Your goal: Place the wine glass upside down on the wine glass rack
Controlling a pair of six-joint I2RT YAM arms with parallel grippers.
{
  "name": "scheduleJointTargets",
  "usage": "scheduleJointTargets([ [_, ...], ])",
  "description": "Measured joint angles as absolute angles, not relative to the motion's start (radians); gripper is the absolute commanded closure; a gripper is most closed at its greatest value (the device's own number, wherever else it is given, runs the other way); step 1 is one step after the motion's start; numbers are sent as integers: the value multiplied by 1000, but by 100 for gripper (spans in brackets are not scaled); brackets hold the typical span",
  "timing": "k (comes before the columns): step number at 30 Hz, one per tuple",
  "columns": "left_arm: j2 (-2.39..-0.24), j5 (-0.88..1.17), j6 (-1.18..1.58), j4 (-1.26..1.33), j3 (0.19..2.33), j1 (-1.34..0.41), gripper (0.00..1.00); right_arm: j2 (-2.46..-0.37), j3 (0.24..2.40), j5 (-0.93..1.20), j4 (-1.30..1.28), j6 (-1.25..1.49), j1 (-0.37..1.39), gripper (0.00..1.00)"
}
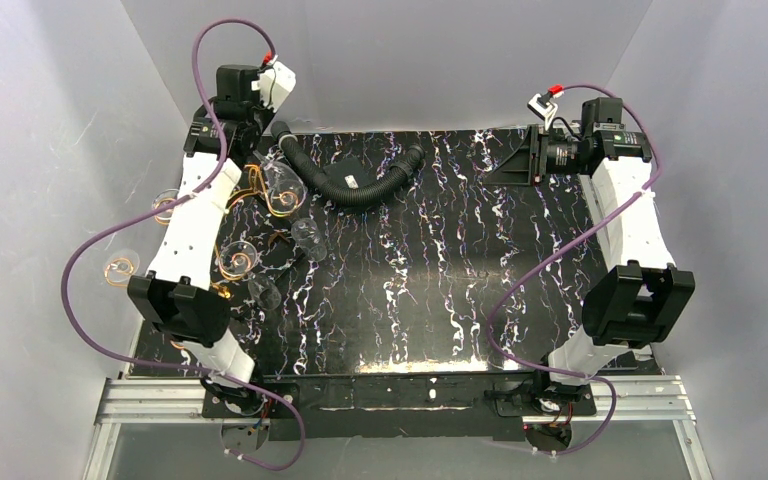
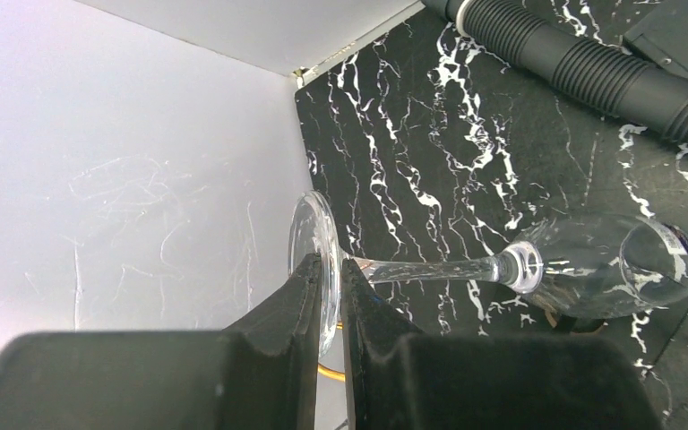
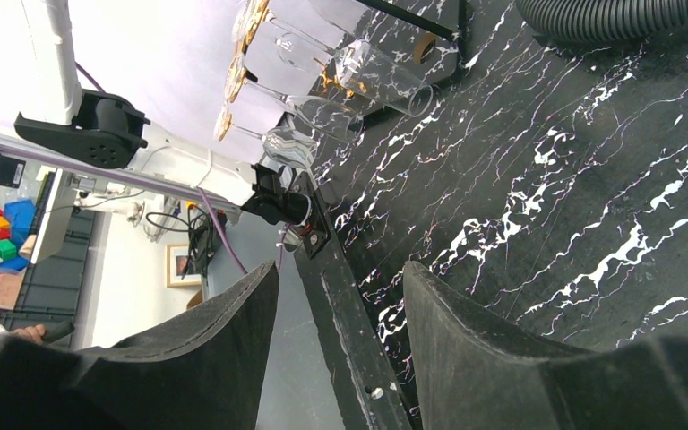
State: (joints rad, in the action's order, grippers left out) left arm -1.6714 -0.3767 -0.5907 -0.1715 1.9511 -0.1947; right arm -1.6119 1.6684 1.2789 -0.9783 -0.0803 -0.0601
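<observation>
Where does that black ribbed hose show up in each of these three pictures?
Top view: the black hose curves near the far edge, left of centre.
Left wrist view: the black hose crosses the top right corner, above the wine glass.
Right wrist view: the black hose shows as a short stretch at the top right.
Shared landmark: the black, white-veined tabletop, under it in all three.

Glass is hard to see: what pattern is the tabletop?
Tabletop: black with white marble veining; clearest in left wrist view.
</observation>
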Motion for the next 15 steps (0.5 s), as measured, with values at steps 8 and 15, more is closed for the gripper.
scheduleJointTargets([
  [8, -1610, -406, -653, -94, 1840, -182, 100, -1613, 1668, 1283, -978, -81, -58, 39],
  [15, -1574, -421, -701, -44, 1799, -176, 100, -1613, 1668, 1283, -978, -80, -56, 39],
])
